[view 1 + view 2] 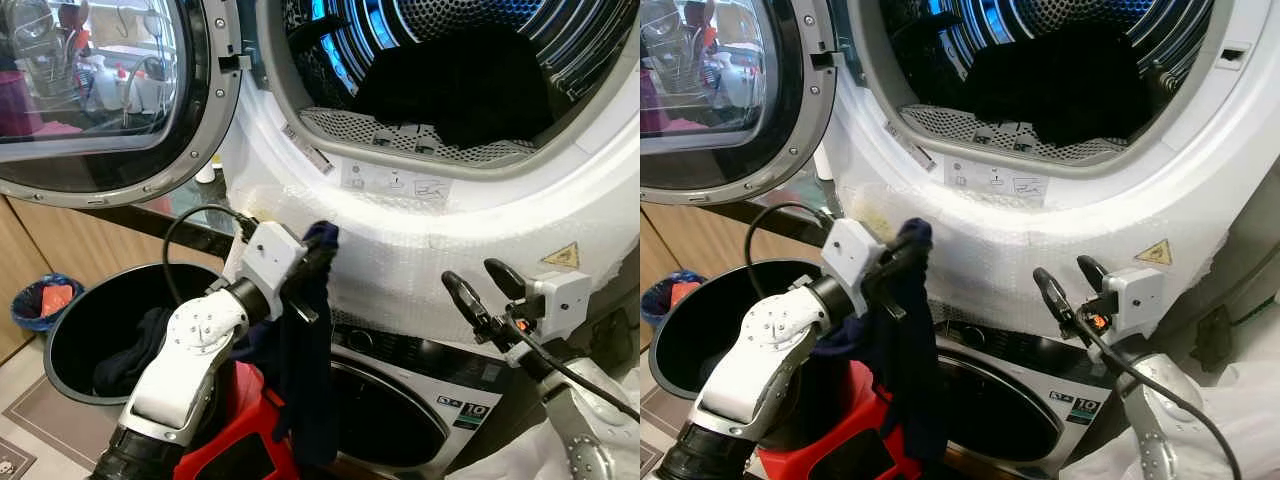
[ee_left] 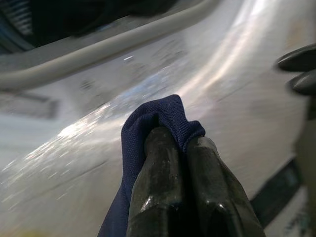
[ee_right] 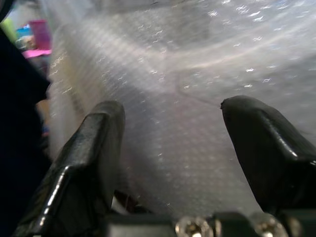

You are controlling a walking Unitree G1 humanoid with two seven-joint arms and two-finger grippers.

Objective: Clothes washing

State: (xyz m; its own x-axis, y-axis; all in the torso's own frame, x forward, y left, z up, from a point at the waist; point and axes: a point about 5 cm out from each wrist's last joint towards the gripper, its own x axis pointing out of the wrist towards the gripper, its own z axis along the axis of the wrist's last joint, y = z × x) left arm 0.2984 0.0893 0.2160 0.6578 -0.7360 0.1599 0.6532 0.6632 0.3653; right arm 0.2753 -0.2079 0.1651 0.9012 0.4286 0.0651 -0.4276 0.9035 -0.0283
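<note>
My left gripper [image 1: 318, 250] is shut on a dark navy garment [image 1: 305, 370] that hangs down below the open drum [image 1: 450, 60] of the upper machine. In the left wrist view the cloth [image 2: 158, 118] wraps over the closed fingertips [image 2: 163, 143]. Dark clothes [image 1: 470, 85] lie inside the drum. My right gripper [image 1: 478, 283] stands open and holds nothing, just in front of the white bubble-wrapped front [image 1: 420, 210], to the right of the garment. The right wrist view looks between the spread fingers [image 3: 89, 148] at that wrapped front [image 3: 187, 98].
The round glass door [image 1: 90, 90] is swung open at the upper left. A black bin [image 1: 75, 315] with dark clothes stands low on the left, a red thing [image 1: 235, 440] under my left arm. A second machine's door [image 1: 400, 410] sits below.
</note>
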